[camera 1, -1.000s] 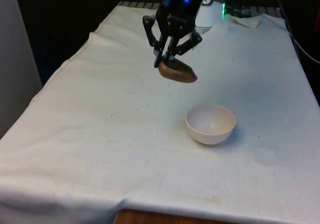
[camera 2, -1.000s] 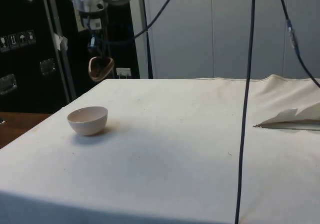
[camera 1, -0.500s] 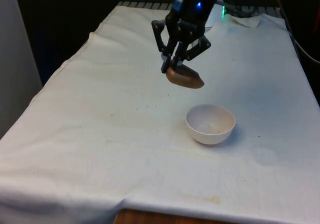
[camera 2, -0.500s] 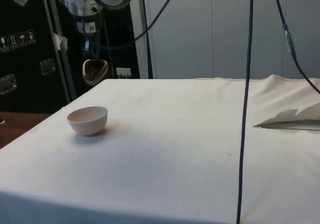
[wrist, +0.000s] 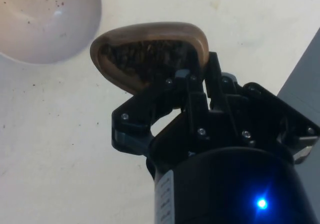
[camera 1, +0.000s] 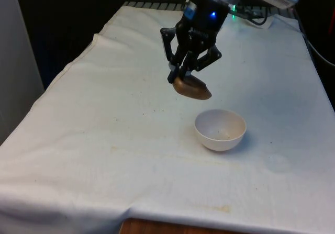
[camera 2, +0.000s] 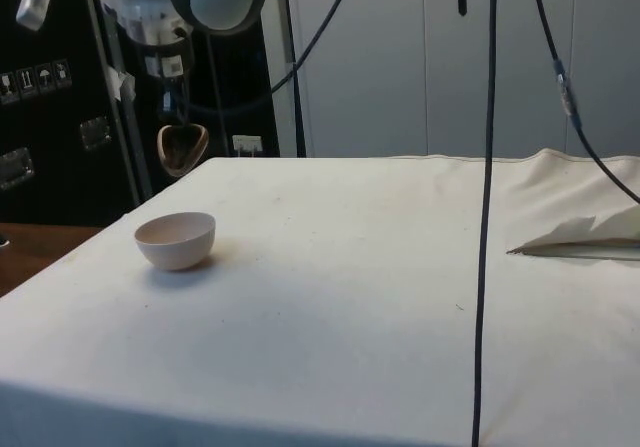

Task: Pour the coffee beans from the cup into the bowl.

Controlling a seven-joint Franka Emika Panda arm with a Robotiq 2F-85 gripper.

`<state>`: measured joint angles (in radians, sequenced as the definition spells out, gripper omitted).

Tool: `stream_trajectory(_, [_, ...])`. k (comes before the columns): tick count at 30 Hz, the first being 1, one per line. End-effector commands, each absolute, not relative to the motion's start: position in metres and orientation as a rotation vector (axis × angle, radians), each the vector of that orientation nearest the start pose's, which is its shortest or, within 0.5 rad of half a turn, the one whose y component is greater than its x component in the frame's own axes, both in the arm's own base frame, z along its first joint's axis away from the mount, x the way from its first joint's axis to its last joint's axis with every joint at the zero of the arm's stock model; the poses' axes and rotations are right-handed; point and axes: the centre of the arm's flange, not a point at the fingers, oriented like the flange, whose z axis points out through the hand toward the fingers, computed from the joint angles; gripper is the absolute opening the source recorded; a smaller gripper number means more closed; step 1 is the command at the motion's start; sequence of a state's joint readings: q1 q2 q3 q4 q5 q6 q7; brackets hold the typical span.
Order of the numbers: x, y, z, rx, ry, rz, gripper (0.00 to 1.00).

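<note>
Hanging above the worktop (camera 1: 104, 140), the claw (camera 1: 180, 76) pinches the rim of a brown wooden cup (camera 1: 192, 87), fingers pressed against its wall; the cup is lifted clear of the cloth and already leans over. The relation that matters is cup to bowl: in the front view the white bowl (camera 1: 220, 130) sits on the worktop lower and toward the front view's right of the cup, near but not beneath it — so the cup's mouth likely has to travel that way before any further tipping would land beans inside rather than on the cloth.

From the side, the cup (camera 2: 182, 147) hangs higher than the bowl (camera 2: 176, 240) and looks almost over it, which the front view contradicts; depth is flattened there. The wrist view adds what neither fixed camera gives: the cup (wrist: 150, 53) is full of dark coffee beans (wrist: 145, 58), none spilled, and the bowl (wrist: 47, 21) lies just past the cup's edge, holding only specks — pouring is, I judge, not yet begun.
</note>
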<state>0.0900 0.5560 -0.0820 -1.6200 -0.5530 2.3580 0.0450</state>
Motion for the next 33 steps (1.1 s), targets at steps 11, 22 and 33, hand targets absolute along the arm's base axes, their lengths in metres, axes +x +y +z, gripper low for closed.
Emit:
stream_trajectory(11, [0.709,0.011,0.317,-3.580,-0.720,-0.352,0.00])
stream_trajectory(22, [0.711,0.017,0.315,-3.618,-0.813,-0.374,0.00])
stream_trajectory(33, [0.712,0.027,0.315,-3.652,-0.892,-0.401,0.00])
